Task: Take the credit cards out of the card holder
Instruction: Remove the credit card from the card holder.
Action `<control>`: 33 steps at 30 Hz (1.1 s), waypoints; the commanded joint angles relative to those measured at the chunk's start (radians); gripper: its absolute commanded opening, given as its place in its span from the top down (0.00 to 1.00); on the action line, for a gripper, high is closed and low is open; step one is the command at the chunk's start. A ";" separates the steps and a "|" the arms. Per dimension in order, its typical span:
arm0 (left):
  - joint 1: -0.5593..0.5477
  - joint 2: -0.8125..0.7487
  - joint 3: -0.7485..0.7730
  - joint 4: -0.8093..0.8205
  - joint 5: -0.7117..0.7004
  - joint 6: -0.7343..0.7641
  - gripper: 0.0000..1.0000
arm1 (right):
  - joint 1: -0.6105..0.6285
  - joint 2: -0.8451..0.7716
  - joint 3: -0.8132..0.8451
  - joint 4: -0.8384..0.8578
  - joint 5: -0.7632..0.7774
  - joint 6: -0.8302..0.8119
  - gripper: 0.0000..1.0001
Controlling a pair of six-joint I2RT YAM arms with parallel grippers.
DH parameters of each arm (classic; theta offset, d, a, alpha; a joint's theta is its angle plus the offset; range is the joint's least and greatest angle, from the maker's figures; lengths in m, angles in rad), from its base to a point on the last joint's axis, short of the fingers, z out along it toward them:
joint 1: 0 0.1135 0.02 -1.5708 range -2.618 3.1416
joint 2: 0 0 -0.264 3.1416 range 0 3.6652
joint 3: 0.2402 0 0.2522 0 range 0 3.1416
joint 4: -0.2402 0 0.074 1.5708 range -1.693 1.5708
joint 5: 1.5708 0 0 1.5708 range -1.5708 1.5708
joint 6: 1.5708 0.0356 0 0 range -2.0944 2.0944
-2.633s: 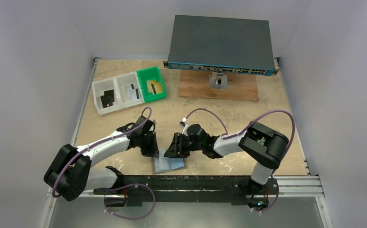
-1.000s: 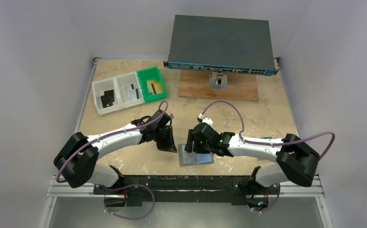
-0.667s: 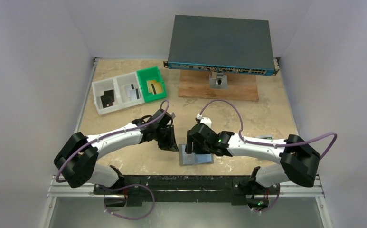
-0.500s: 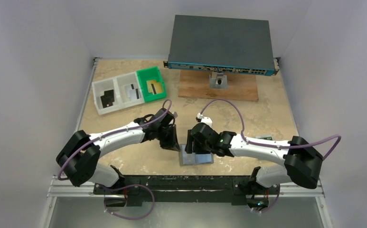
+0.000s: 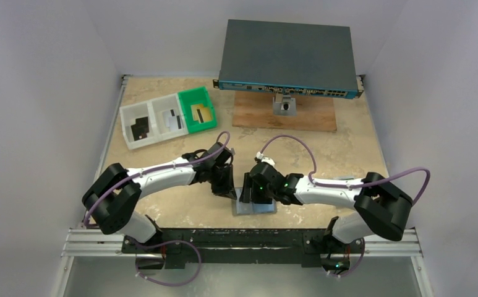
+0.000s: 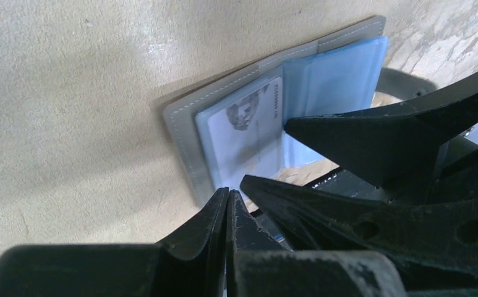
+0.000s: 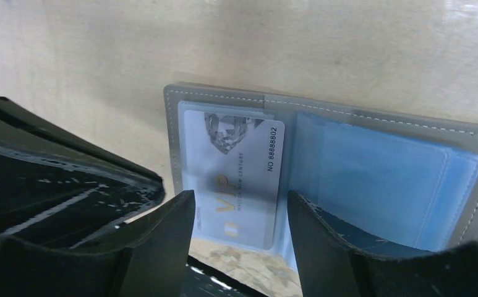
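**A:** Right wrist view: the holder (image 7: 372,119) lies open on the table. A silver card (image 7: 233,167) sits in its pocket, just ahead of the right gripper (image 7: 239,244), whose jaws are spread either side of the card's near edge.

**B:** And the left gripper (image 6: 227,201)?

**A:** Its jaws are pressed together and empty. Over the last second it has slid in, and its tips are now just beside the holder's corner.

**B:** So it's probably about to pin the holder while the right gripper pulls. That card is still pocketed.

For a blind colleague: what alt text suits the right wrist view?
A grey card holder lies open on a beige table, a pale VIP card on its left half. The right gripper's open jaws frame the card's near end.
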 commanded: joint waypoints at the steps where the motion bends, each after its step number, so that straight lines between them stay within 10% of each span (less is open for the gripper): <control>1: -0.006 -0.013 -0.005 0.026 -0.027 -0.016 1.00 | -0.003 0.045 -0.019 0.126 -0.066 0.020 0.43; 16: 0.021 -0.207 -0.104 -0.098 -0.185 -0.001 1.00 | -0.001 0.156 -0.012 0.344 -0.221 0.030 0.43; 33: 0.035 -0.039 -0.001 -0.093 -0.266 0.076 1.00 | -0.004 0.091 -0.081 0.335 -0.172 0.094 0.49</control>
